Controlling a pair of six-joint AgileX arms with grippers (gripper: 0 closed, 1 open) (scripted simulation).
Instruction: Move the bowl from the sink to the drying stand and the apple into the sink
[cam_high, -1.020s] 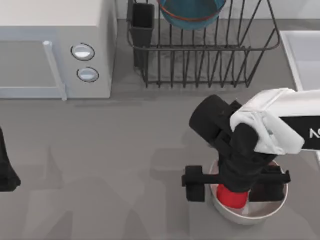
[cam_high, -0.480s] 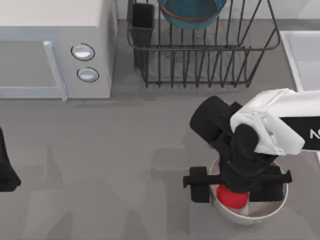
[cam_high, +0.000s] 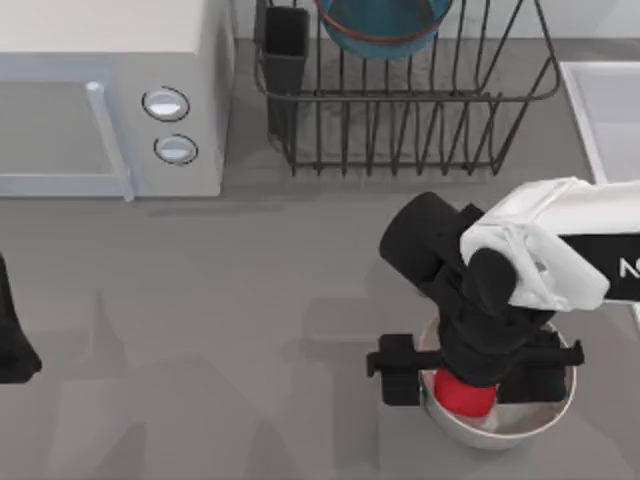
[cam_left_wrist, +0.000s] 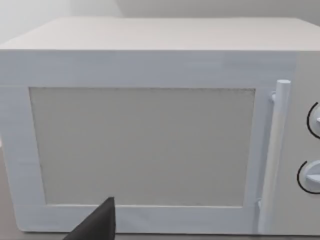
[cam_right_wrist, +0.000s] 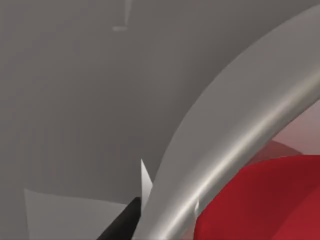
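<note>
The teal bowl (cam_high: 385, 25) rests in the black wire drying stand (cam_high: 400, 110) at the back. A corner of the pale sink (cam_high: 605, 110) shows at the right edge. The red apple (cam_high: 462, 398) lies inside a glossy white bowl (cam_high: 500, 428) near the front right. My right gripper (cam_high: 468, 385) hangs open directly over the apple. One finger is outside the white bowl's left rim and the other is above its right side. The right wrist view shows that rim (cam_right_wrist: 230, 145) close up, the apple (cam_right_wrist: 270, 205) behind it, and a dark fingertip (cam_right_wrist: 122, 225) outside the rim.
A white microwave (cam_high: 110, 100) with two round knobs stands at the back left and faces the left wrist camera (cam_left_wrist: 150, 140). My left arm (cam_high: 12, 340) is parked at the table's left edge. Bare grey tabletop (cam_high: 230, 330) lies between the arms.
The right gripper has settled slightly lower over the apple, and its left finger has edged a little toward the white bowl. The left arm has not moved.
</note>
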